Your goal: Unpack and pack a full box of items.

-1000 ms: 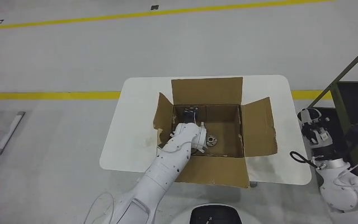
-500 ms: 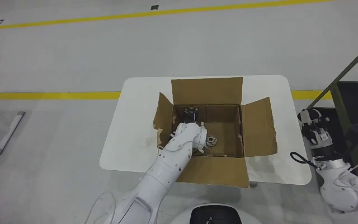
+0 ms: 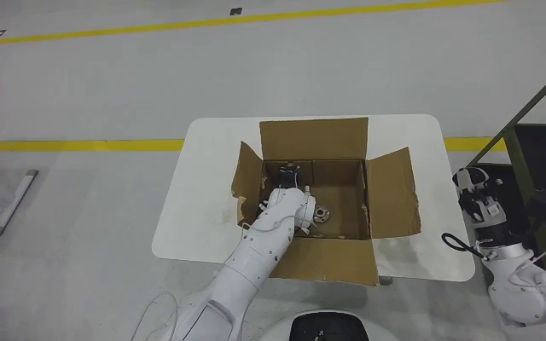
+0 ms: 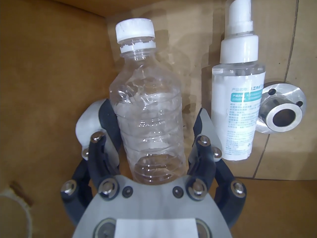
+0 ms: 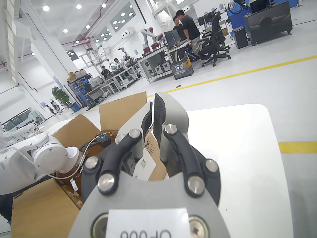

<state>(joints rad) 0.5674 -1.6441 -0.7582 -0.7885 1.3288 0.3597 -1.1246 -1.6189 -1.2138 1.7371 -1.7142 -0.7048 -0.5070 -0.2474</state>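
Observation:
Inside the open cardboard box (image 3: 314,138), a clear plastic bottle (image 4: 146,105) with a white cap lies on the floor near a corner. My left gripper (image 4: 152,111) is open and straddles its lower half; one finger (image 4: 106,117) touches the bottle, and the other stands a little off it. Beside it lie a white spray bottle (image 4: 237,100) and a metal flange (image 4: 282,115), which touch each other. From above, the left arm (image 3: 281,213) reaches down into the box's left half next to the flange (image 3: 322,213). My right gripper (image 5: 153,110) is shut on nothing, off the table's right side.
The box (image 5: 116,112) stands in the middle of a white table (image 3: 205,196) with all its flaps folded outward. Bare tabletop (image 5: 235,137) lies to the box's left and right. A dark frame (image 3: 525,136) stands beyond the table's right edge near the right arm (image 3: 482,205).
The box has slid very slightly to the left. Both arms are in nearly the same place.

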